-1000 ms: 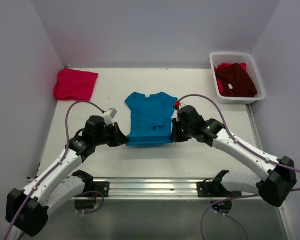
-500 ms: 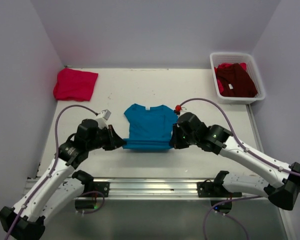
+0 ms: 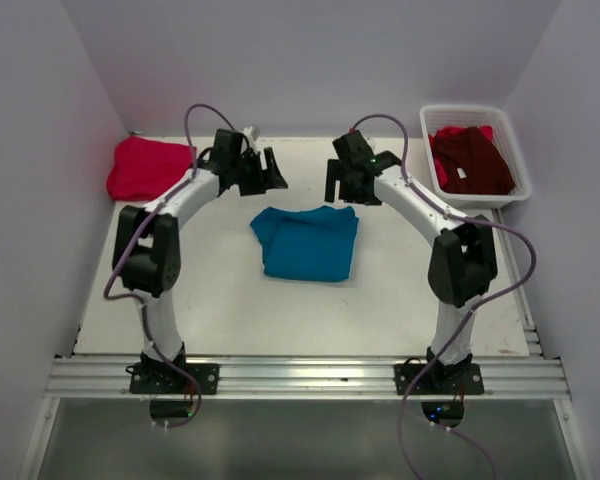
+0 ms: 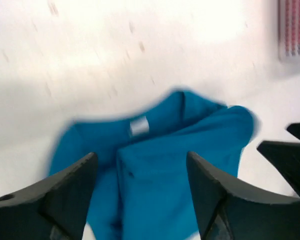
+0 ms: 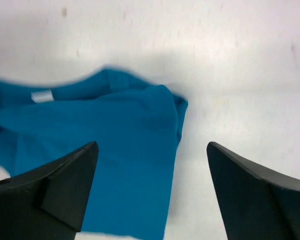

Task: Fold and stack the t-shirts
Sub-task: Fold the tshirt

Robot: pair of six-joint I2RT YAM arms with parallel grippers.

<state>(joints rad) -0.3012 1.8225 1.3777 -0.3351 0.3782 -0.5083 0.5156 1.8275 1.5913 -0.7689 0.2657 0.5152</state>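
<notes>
The teal-blue t-shirt (image 3: 308, 243) lies folded in a rough square on the white table (image 3: 220, 300), its collar tag facing up (image 4: 138, 126). Both grippers hover just beyond its far edge. My left gripper (image 3: 271, 172) (image 4: 141, 165) is open, with the teal cloth (image 4: 155, 195) showing below the gap between its fingers, apart from them. My right gripper (image 3: 334, 182) (image 5: 152, 150) is open too, above the shirt's right corner (image 5: 120, 150). A folded pinkish-red t-shirt (image 3: 148, 167) lies at the far left. The dark maroon t-shirt (image 3: 472, 160) sits in the basket.
The white mesh basket (image 3: 426, 128) stands at the far right corner, with some bright red cloth (image 3: 448, 131) under the maroon shirt. Grey walls close in the table on three sides. A metal rail (image 3: 300, 378) runs along the near edge.
Both arms swung from the shirt's near hem to its far side, carrying the hem over. Both grippers opened and let go, leaving the teal shirt folded in half.
</notes>
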